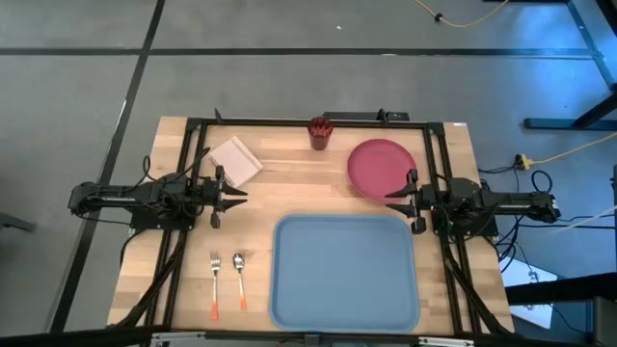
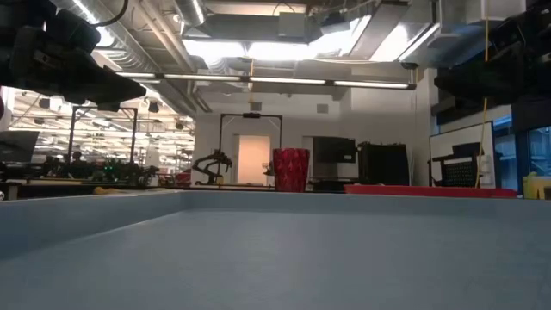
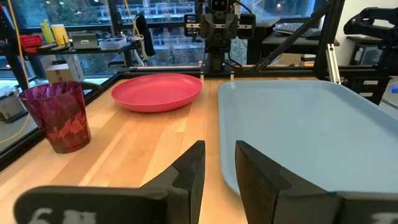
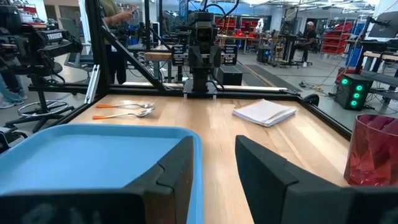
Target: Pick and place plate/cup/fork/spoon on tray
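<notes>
The light-blue tray (image 1: 344, 272) lies at the table's near middle. The pinkish-red plate (image 1: 381, 167) lies flat beyond its far right corner. The dark red cup (image 1: 319, 133) stands upright at the far edge. The fork (image 1: 214, 284) and the spoon (image 1: 239, 280), both orange-handled, lie side by side left of the tray. My left gripper (image 1: 236, 196) hovers open and empty at the table's left side. My right gripper (image 1: 393, 199) hovers open and empty at the right, beside the plate's near edge. Both point toward the table's middle.
A white square pad (image 1: 235, 161) lies at the far left, just beyond my left gripper. A black frame (image 1: 289, 120) runs along the table's far edge and sides. Bare wood shows between the two grippers, beyond the tray.
</notes>
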`<state>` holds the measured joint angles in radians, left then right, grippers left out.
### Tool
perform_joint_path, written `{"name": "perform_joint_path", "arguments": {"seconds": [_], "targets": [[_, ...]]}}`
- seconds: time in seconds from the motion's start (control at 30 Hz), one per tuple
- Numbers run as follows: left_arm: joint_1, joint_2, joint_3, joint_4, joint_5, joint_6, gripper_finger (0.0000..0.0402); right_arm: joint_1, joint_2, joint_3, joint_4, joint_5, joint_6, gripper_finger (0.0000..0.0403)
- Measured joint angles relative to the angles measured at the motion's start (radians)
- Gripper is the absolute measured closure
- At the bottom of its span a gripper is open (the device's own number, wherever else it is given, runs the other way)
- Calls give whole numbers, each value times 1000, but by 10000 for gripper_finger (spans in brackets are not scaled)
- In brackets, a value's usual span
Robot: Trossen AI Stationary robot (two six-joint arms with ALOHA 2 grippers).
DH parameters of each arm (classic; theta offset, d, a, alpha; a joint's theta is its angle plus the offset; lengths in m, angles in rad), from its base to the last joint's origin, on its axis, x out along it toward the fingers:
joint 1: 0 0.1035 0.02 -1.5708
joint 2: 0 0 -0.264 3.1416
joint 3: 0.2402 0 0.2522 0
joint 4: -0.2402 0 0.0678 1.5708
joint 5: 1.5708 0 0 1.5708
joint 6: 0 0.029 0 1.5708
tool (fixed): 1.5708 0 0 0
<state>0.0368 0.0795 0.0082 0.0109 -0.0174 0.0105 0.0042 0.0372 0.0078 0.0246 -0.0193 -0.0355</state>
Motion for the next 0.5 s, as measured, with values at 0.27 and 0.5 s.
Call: {"name": "perform_joint_path", "arguments": {"seconds": [0.27,0.5], "targets": [[0,0,0,0,0,0,320,0,0,0,0,0,-83,278],[0,0,0,0,1,0,320,0,0,0,0,0,-127,278]]}}
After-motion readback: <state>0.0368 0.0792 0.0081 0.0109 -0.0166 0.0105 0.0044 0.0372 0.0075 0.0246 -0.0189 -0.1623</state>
